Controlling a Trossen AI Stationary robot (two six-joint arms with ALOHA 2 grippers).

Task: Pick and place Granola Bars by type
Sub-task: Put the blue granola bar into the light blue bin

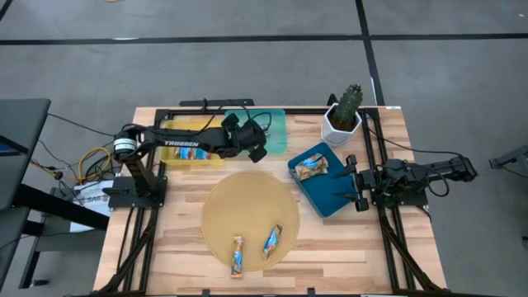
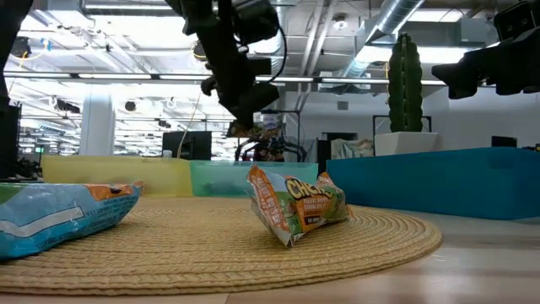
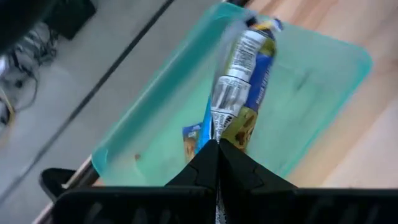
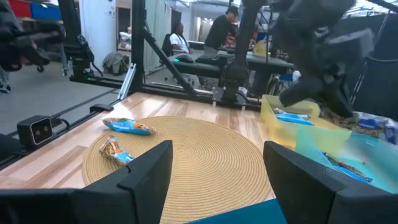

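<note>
Wooden slats make up the surface (image 1: 165, 247), and everything on it comes down to where one wrapper lands. Largest of the pieces on it is the round woven mat (image 1: 247, 214) in the middle, with two granola bars (image 1: 273, 241) lying loose near its front edge. Behind it sit the yellow tray (image 1: 186, 125) and the teal tray (image 1: 279, 132), touching side by side, and off to the right the dark blue tray (image 1: 326, 194) with a bar already in it.

Above the teal tray hangs the left hand (image 3: 217, 155), pinched tight on the end of a blue-and-tan bar (image 3: 239, 74) that dangles down into the tray. The grip is only on the wrapper's end, so I'd guess the bar could swing and, if let go near the wall, tip over the rim onto the yellow tray's side or the mat, mixing the types.

Over at the dark blue tray's outer edge waits the right hand (image 4: 217, 180), fingers spread wide and empty; if it started toward the mat now, the two arms might crowd each other
</note>
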